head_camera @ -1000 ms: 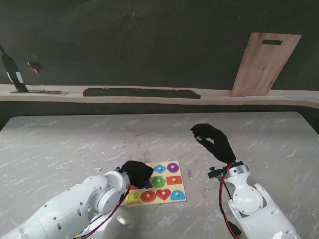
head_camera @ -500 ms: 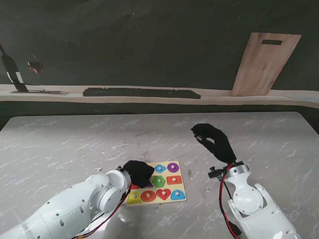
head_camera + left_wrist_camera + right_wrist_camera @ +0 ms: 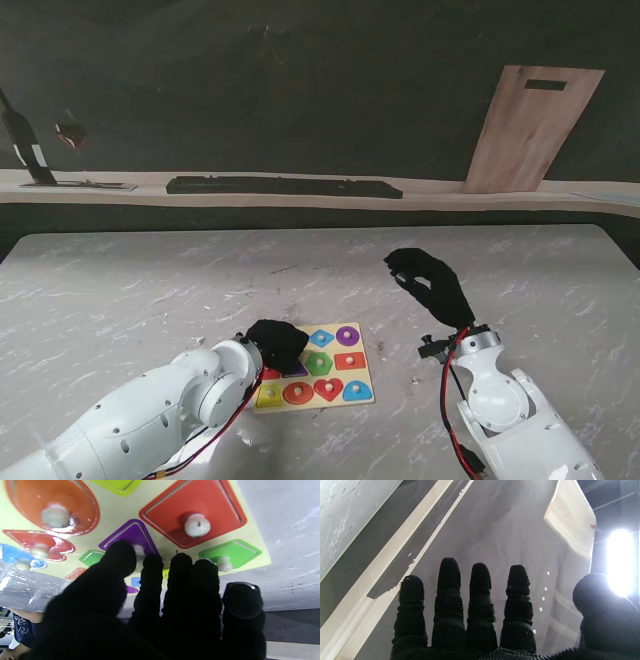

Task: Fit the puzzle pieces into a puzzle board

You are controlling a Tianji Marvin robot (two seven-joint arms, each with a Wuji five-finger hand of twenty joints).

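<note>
Looking down from the stand's view, the puzzle board (image 3: 330, 372) lies flat on the marble table (image 3: 130, 290), near to me and a little left of the middle. Its pieces sit in their places: a purple ring (image 3: 347, 335), a blue piece (image 3: 320, 339), a green hexagon (image 3: 318, 364), an orange square (image 3: 349, 361), a red heart (image 3: 327, 390), an orange oval (image 3: 297, 393) and a yellow piece (image 3: 269, 396). The left hand (image 3: 277, 344) covers the far left corner of the board, so the pieces under it are hidden. The right hand (image 3: 430, 282) is raised over the table to the right of the board, well apart from it. A wooden cutting board (image 3: 528, 128) leans on the dark wall behind, and a long black object (image 3: 284, 186) lies on the ledge.

From the left wrist view, the fingers (image 3: 152, 580) point at the board and lie side by side. The thumb (image 3: 117, 562) and the first finger stand on both sides of the white knob (image 3: 139, 551) of a purple piece (image 3: 130, 536). I cannot tell if they already pinch it. A red square piece (image 3: 212, 510) and a green piece (image 3: 230, 551) sit in their slots just beside.

From the right wrist view, the fingers (image 3: 448, 590) of the right hand are straight and spread, the thumb (image 3: 597, 600) far aside, and nothing is held
</note>
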